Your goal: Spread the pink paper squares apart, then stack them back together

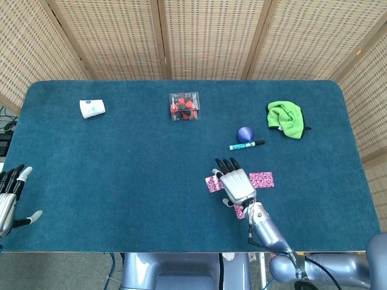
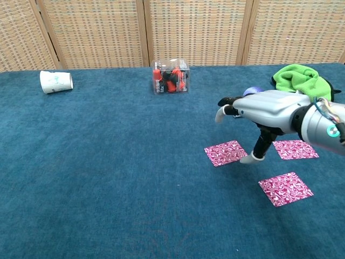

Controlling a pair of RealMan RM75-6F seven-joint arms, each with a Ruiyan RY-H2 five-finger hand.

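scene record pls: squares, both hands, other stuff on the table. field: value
pink squares: three, flat on table, apart: left square, right square, near square
right robot hand: raised above the squares, fingers spread, holding nothing
left robot hand: at table's left edge, fingers apart, holding nothing
table: blue cloth surface
other items: paper cup on its side, clear box, blue ball, marker, green cloth

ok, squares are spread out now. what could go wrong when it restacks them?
1. The three pink squares lie flat on the blue felt table, with no lifted edge showing; the fingers may push one along rather than pick it up.
2. The right hand hovers above the squares and hides parts of them in the head view, so aiming could be off.
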